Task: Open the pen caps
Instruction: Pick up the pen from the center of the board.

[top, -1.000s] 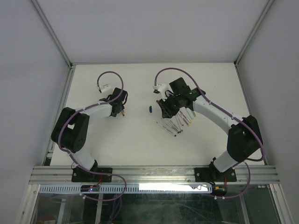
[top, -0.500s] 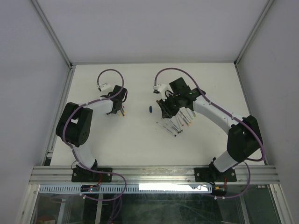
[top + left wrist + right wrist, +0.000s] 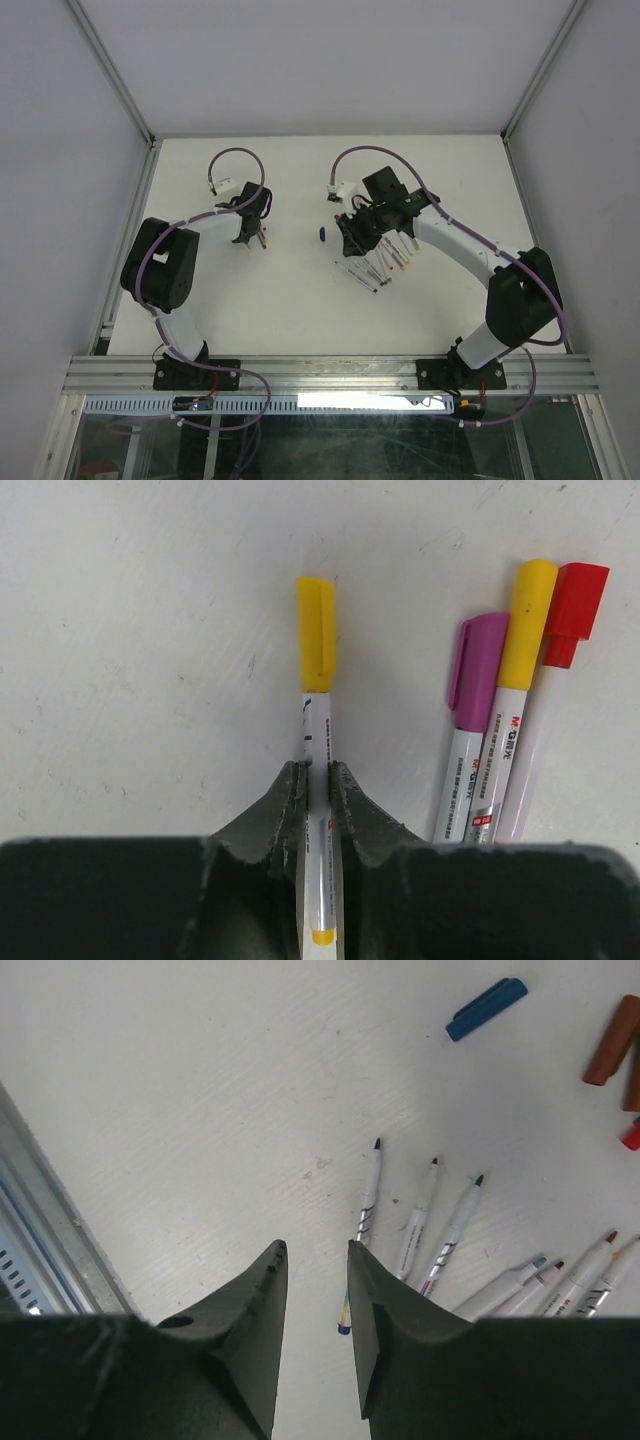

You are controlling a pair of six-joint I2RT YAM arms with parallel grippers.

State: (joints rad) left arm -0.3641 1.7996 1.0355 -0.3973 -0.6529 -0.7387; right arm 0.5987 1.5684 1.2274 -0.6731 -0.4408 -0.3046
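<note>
On the desk's (image 3: 150, 630) left side, the left tool (image 3: 317, 772) is clamping a pen's (image 3: 317, 720) barrel, clear of its yellow cap (image 3: 316, 632); the right tool (image 3: 315, 1255) is hovering with jaws slightly apart.

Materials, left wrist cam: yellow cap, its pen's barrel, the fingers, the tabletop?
Yellow cap: moulded plastic, opaque with a satin finish; uniform colour, integral clip.
Barrel: smooth white plastic with printed lettering.
Fingers: dark and matte, with ridged inner faces; probably plastic, can't confirm.
Tabletop: white, matte, lightly scuffed; painted or laminate board, unclear which.
</note>
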